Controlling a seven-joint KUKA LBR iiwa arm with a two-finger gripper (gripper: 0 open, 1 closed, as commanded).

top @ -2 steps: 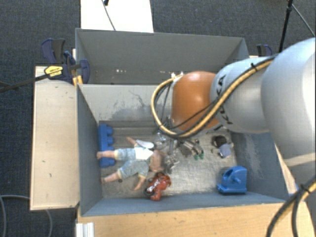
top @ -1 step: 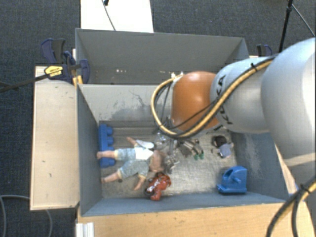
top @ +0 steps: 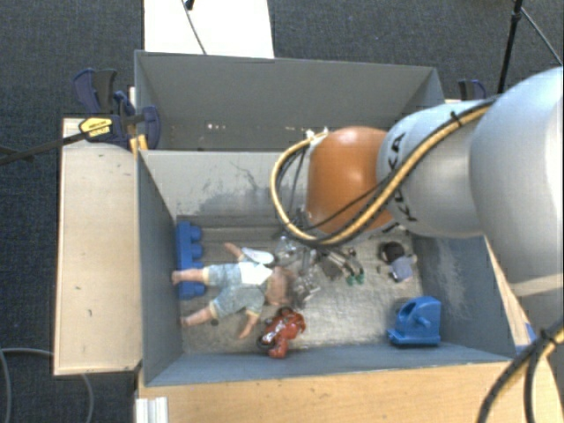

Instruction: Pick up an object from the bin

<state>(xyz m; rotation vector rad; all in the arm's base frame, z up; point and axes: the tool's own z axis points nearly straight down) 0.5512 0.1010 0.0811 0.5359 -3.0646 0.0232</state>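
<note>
Arm (top: 493, 166) comes in from the right, bent down into the grey bin (top: 291, 104). Orange cover (top: 344, 179) at the wrist, with a yellow-and-black cable (top: 284, 179) looping round it.

Gripper (top: 300, 276) is low, near the bin floor, roughly mid-bin. Its metal parts sit right at the head end of a doll (top: 231, 287). Whether it is released, clenched or grasping the doll, cannot tell: the wrist hides too much.

Doll lies flat on the floor and stretches away to the gripper's left. Pale blue-grey clothes, bare legs pointing left, head end touching or just under the gripper.

Beyond the doll's feet, far left of the gripper: a blue studded block (top: 188, 245) against the left wall.

Just below the gripper, near the front wall: a small red toy (top: 282, 331), close to the doll's shoulder.

Right of the gripper, just beside it: a small green bit (top: 354, 278). Further right, a dark small object (top: 394, 258). Right and lower down, well apart: a blue plastic piece (top: 416, 322).
</note>
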